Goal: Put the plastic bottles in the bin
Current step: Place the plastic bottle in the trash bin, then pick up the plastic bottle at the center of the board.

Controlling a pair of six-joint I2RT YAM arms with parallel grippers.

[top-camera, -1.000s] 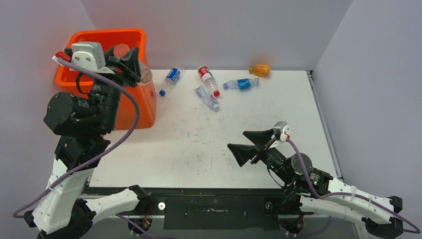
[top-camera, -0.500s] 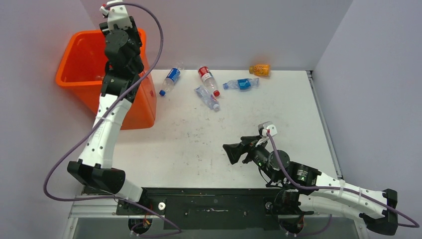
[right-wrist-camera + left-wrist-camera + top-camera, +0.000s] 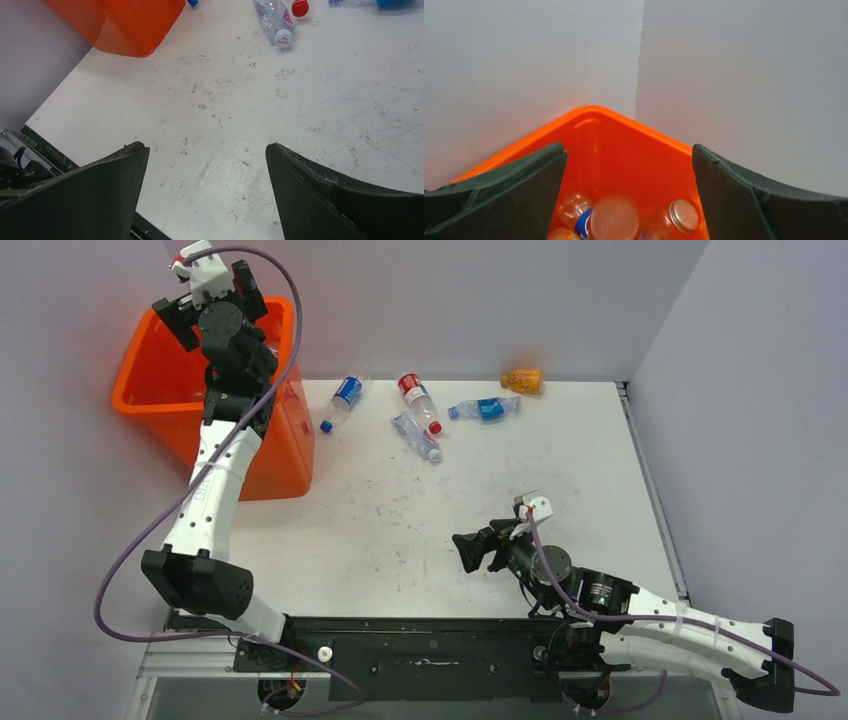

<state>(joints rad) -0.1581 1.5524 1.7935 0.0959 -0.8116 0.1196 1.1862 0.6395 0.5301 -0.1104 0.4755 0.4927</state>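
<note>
The orange bin [image 3: 150, 390] stands at the table's far left corner. My left gripper [image 3: 208, 300] hangs over it, open and holding nothing. In the left wrist view the left gripper [image 3: 629, 150] frames the bin [image 3: 624, 135], where a blurred bottle [image 3: 615, 220] falls toward other bottles [image 3: 684, 216]. On the table lie a blue-label bottle [image 3: 345, 395], a red-label bottle [image 3: 418, 400], a crushed clear bottle [image 3: 416, 437], another blue-label bottle [image 3: 487, 408] and an orange bottle [image 3: 523, 381]. My right gripper [image 3: 470, 550] stands open and empty over bare table near the front, far from the bottles.
Grey walls close in the table at the back and both sides. The right wrist view shows the right gripper [image 3: 206, 146] over scuffed white table [image 3: 225, 100], with the bin's corner [image 3: 130, 20] and the crushed clear bottle [image 3: 275, 20] far ahead.
My left arm stretched out over the bin's back corner, and its gripper opened, dropping the bottle it held into the bin. My right arm sank a little.
</note>
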